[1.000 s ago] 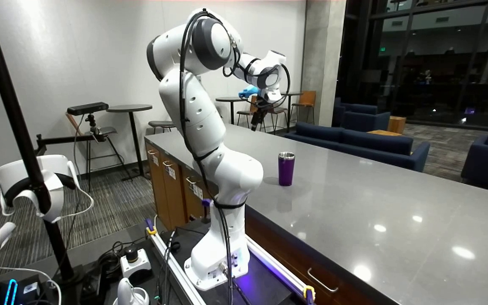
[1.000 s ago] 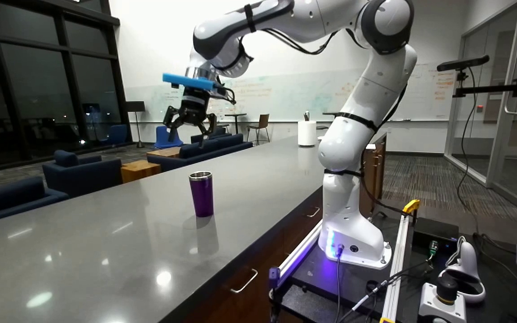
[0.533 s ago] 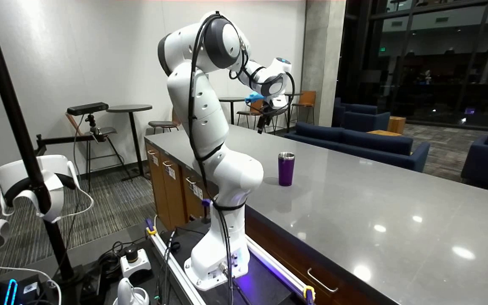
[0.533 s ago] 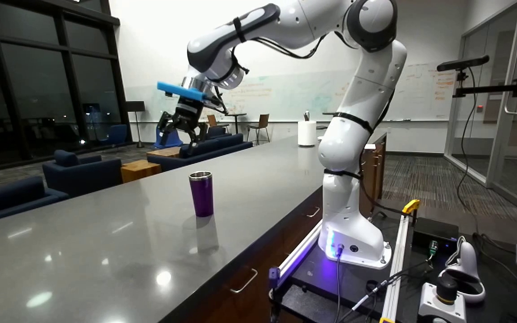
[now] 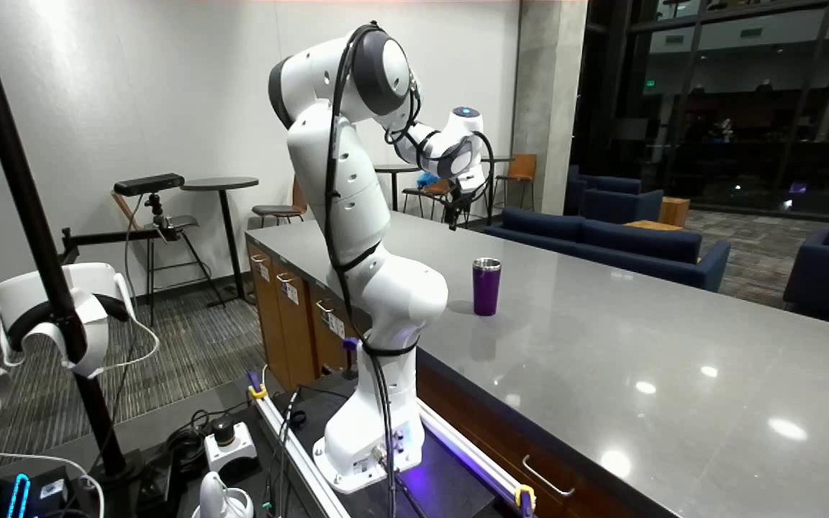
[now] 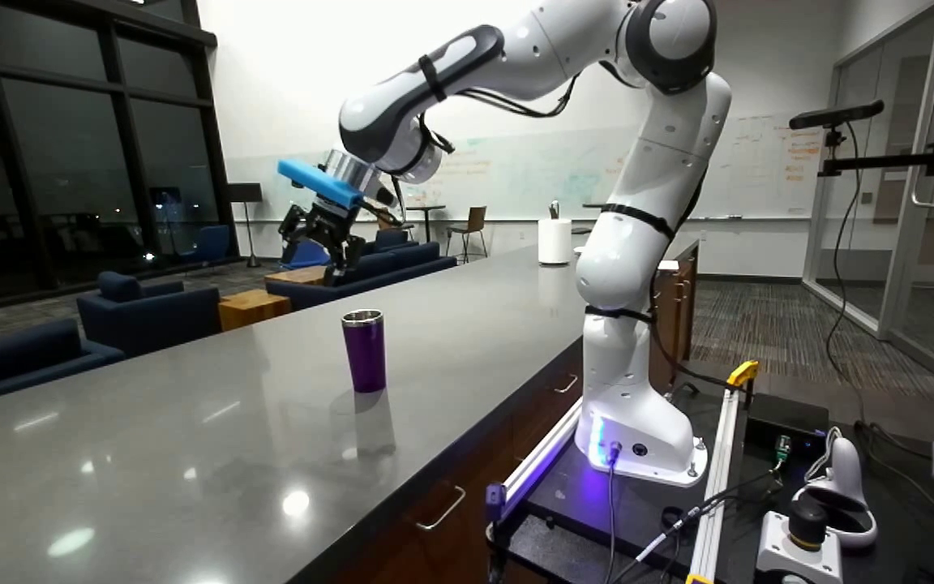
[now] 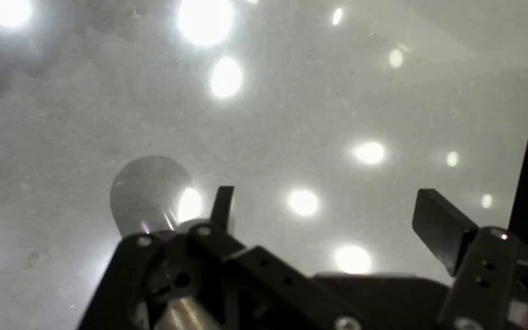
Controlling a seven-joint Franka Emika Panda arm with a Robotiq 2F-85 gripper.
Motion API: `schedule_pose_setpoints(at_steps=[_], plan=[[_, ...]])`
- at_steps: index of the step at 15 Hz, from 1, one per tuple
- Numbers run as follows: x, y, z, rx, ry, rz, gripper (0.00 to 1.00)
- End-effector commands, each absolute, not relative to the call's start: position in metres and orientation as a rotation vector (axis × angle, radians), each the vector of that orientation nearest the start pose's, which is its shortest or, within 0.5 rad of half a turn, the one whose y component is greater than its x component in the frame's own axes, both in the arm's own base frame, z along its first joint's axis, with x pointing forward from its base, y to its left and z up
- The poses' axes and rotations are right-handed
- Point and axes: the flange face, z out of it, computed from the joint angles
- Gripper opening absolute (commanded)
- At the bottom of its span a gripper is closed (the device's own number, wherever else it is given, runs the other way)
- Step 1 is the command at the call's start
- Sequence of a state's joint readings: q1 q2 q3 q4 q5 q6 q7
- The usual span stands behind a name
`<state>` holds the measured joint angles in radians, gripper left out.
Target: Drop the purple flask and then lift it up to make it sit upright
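Currently, the purple tumbler (image 6: 366,358) stands upright on the grey table (image 6: 191,458), its silvery rim (image 5: 487,266) facing up. Above the table hangs the pincer (image 7: 323,201), tilted and apart from the tumbler in both exterior views. Its fingers (image 7: 442,229) are spread wide in the wrist view, the table's glinting surface showing between them. Farther along the table, in an exterior view, stands a white cylinder (image 6: 554,243).
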<state>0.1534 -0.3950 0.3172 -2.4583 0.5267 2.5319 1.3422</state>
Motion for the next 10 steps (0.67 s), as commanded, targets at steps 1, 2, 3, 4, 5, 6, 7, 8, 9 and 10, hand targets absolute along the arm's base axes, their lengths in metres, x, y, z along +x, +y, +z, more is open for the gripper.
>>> schedule_pose_setpoints(at_steps=[1,2,3,4,5,6,7,8,9,10], plan=[[0.401,0.211,0.482,-2.174,1.616,-0.193,1.0],[0.396,0.21,0.481,-2.227,1.662,-0.271,1.0],[0.394,0.21,0.481,-2.266,1.709,-0.297,1.0],[0.391,0.211,0.481,-2.292,1.759,-0.345,1.0],[0.389,0.212,0.481,-2.337,1.803,-0.372,1.0],[0.387,0.214,0.48,-2.385,1.844,-0.397,1.0],[0.384,0.214,0.481,-2.431,1.887,-0.417,1.0],[0.381,0.215,0.481,-2.473,1.927,-0.424,1.0],[0.379,0.217,0.482,-2.507,1.95,-0.414,1.0],[0.377,0.219,0.485,-2.535,1.952,-0.392,1.0]])
